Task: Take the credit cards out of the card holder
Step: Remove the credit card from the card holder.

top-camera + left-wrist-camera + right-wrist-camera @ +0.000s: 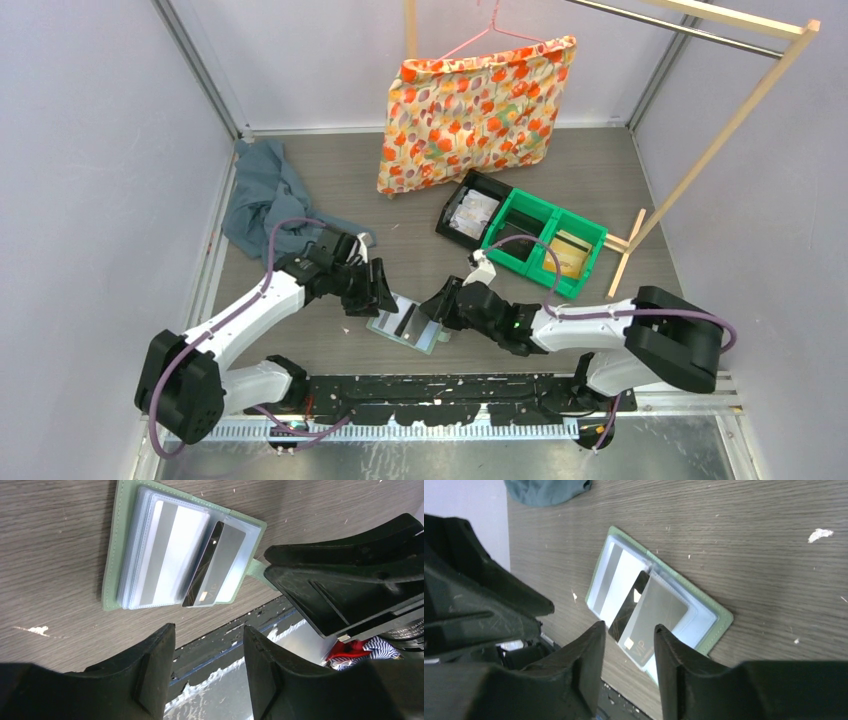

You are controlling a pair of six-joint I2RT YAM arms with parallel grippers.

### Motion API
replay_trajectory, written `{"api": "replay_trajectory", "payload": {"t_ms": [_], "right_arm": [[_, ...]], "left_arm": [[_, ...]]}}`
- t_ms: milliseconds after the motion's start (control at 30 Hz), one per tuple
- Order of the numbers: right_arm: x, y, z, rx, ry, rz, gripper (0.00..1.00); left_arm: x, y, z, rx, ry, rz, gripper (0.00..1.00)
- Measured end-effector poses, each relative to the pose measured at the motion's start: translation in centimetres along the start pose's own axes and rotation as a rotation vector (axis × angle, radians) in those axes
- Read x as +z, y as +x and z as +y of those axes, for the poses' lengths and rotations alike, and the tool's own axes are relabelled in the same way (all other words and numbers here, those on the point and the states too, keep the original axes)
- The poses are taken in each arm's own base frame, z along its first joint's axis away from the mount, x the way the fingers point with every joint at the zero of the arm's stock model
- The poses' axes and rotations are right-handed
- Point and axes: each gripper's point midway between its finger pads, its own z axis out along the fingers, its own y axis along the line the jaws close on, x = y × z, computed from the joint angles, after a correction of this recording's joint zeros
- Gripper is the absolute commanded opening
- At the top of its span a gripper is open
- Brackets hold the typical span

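Between pale lilac walls (90, 150), the card holder (408, 322) lies open on a grey wood-grain table (330, 200). Beside it the left gripper (209, 630) gapes empty. The right gripper (629, 627) hovers by the holder's edge, grip empty.

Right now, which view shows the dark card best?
Left wrist: the dark card lies whole and unblocked, slanted across the clear pockets of the holder. Right wrist shows it close too, but its near end runs down towards the right fingers. Top view gives only a tiny dark sliver on the holder.
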Motion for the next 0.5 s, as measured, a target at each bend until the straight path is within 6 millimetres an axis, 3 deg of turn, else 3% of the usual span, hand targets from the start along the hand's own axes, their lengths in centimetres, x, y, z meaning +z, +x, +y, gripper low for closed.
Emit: {"api": "replay_trajectory", "payload": {"t_ms": [133, 500], "right_arm": [[1.0, 0.3, -0.7, 0.033, 0.035, -0.009, 0.36], [1.2, 0.3, -0.8, 0.081, 0.037, -0.02, 0.35]], "left_arm": [[0.7, -0.1, 0.0, 0.008, -0.006, 0.006, 0.51], [2.7, 0.3, 0.4, 0.039, -0.01, 0.01, 0.51]]}}
